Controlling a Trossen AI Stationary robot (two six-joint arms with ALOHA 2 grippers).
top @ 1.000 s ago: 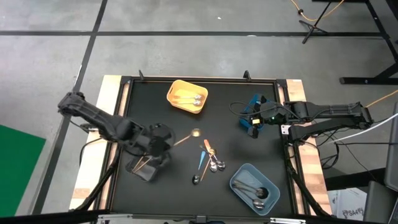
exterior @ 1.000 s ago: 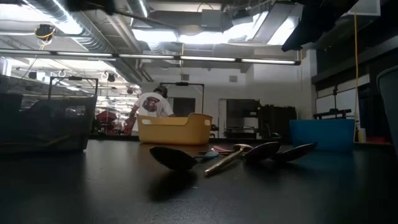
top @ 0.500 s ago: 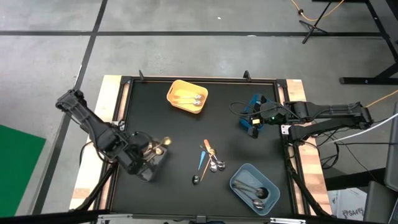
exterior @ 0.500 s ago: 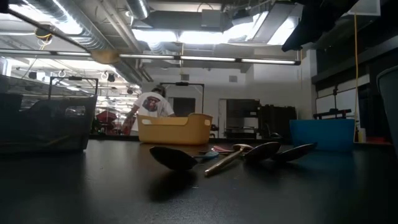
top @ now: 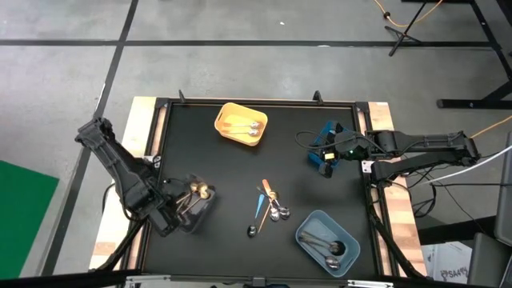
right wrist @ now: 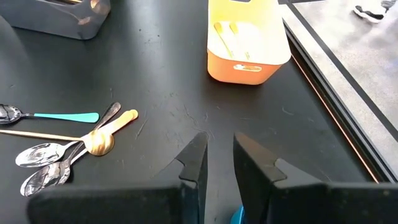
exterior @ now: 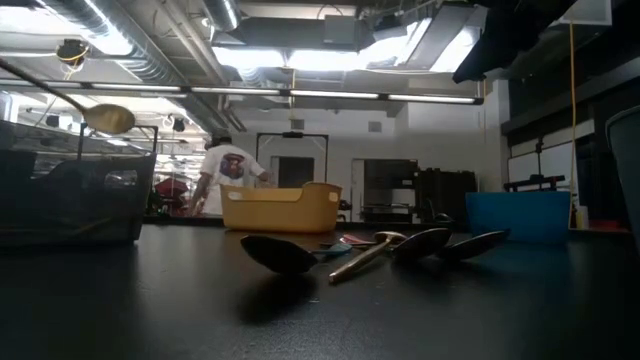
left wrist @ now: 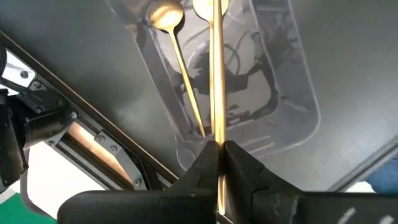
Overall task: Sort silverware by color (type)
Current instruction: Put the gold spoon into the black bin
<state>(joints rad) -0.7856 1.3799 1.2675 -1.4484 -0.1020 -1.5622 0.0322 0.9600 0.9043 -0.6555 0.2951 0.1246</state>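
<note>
On black table (top: 240,172): sorting judged partly done, several pieces binned, a cluster left loose at centre.

Largest first. Left arm at near-left edge, left gripper (left wrist: 219,163) pressed together on handle of gold spoon (left wrist: 215,68), held over clear bin (left wrist: 292,106); bowl of that spoon seen raised above bin in low view. Right arm parked at right edge, right gripper (right wrist: 219,155) slightly spread, pinching nothing, just beside blue bin (top: 330,136), contents of that bin hidden.

Containers:
- Yellow bin (top: 240,124), far centre: silver spoon and gold-looking pieces inside; exact count not discernible.
- Grey-blue bin (top: 326,242), near right: at least two silver spoons.
- Clear bin, near left: two other gold spoons (left wrist: 166,15) already lying inside, beside the held one.

Loose silverware, centre of table, touching or overlapping:
- silver spoons (right wrist: 46,163), several, bowls toward near side;
- light-blue-handled spoon (right wrist: 43,116);
- orange-handled utensil (right wrist: 118,119);
- one gold-bowled piece (right wrist: 98,143) among them.

Judgement: held spoon not yet released; remaining cluster still to be sorted, roughly half the job outstanding.
</note>
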